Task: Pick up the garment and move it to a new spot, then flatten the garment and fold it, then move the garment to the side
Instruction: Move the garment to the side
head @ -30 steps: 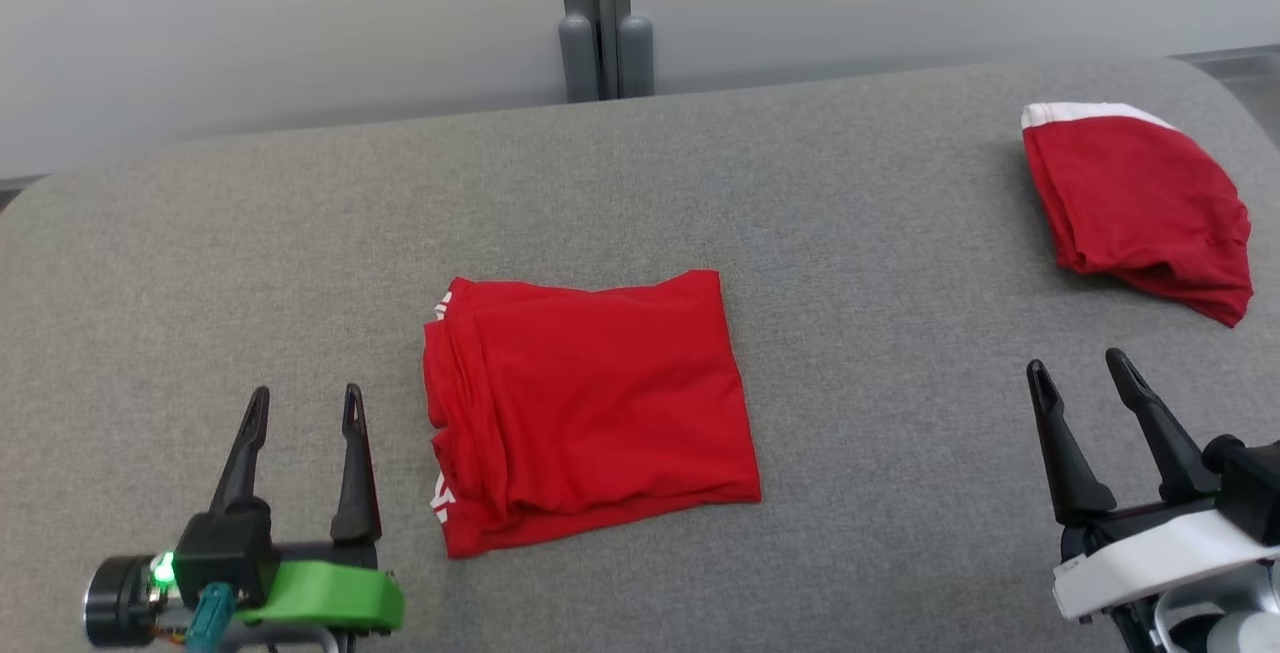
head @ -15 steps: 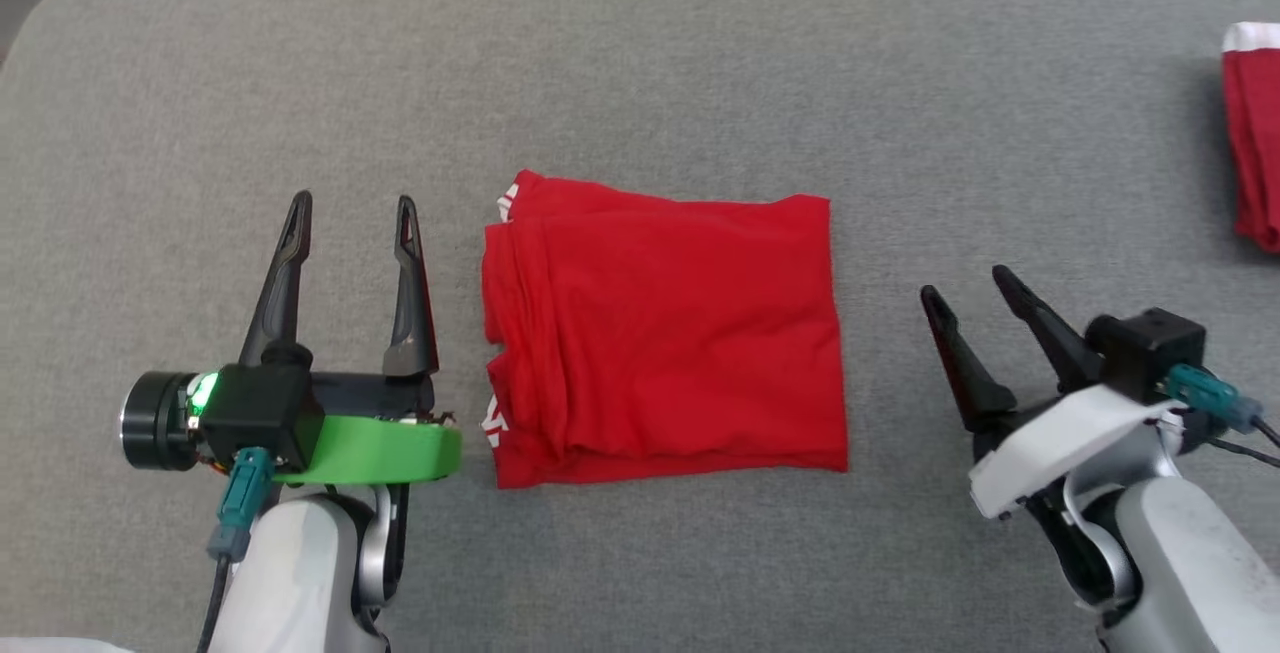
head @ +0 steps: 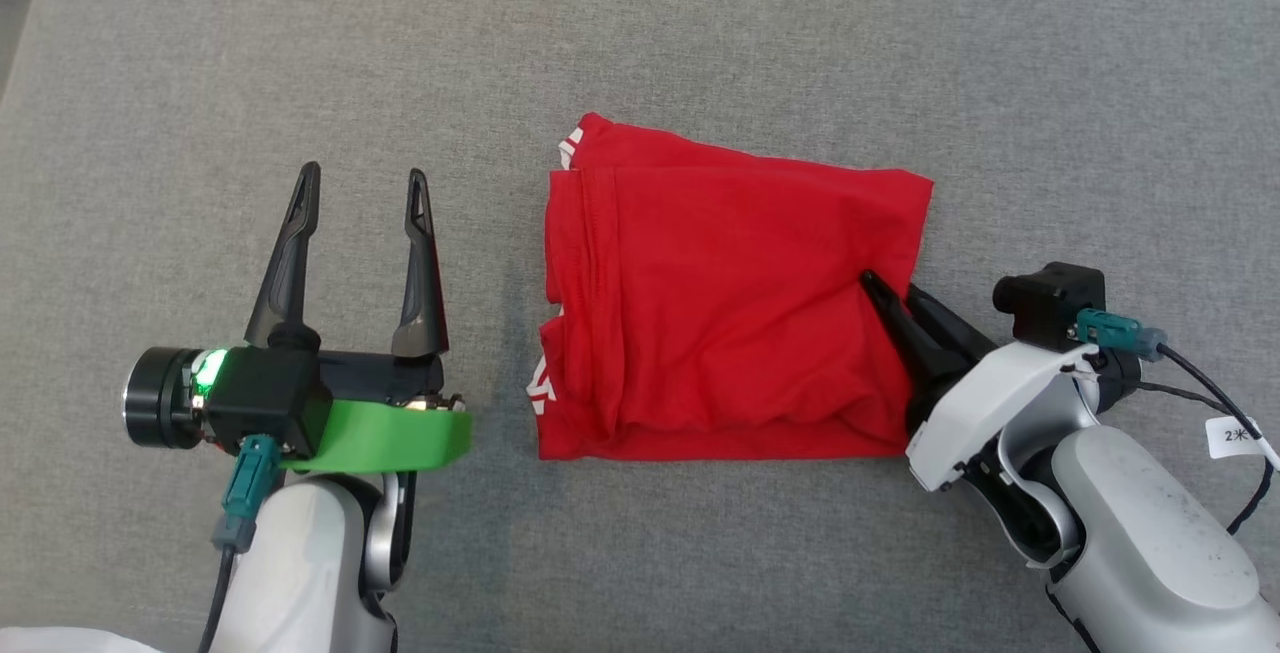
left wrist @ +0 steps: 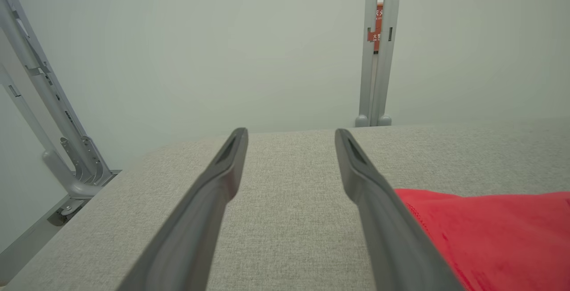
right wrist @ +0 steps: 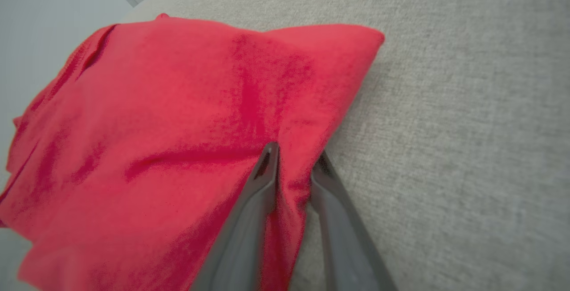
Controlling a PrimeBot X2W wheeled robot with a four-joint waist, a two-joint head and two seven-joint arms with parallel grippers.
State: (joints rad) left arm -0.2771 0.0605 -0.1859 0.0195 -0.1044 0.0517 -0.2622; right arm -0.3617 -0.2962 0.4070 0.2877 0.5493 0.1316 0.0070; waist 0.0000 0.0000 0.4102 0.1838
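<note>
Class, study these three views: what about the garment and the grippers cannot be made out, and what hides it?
- Right wrist view: how many layers of the garment the right gripper pinches; cloth bunches over them.
- Left wrist view: garment's near edge, behind a finger of the left gripper.
- Head view: white print at the garment's left edge, folded under, too small.

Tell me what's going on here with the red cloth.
The right gripper has its jaws pinched on the right edge of the red garment, which lies folded on the grey padded surface. The left gripper sits open beside the garment's left edge, not touching it. With the folding apparently done, the move to the side seems about to start.
</note>
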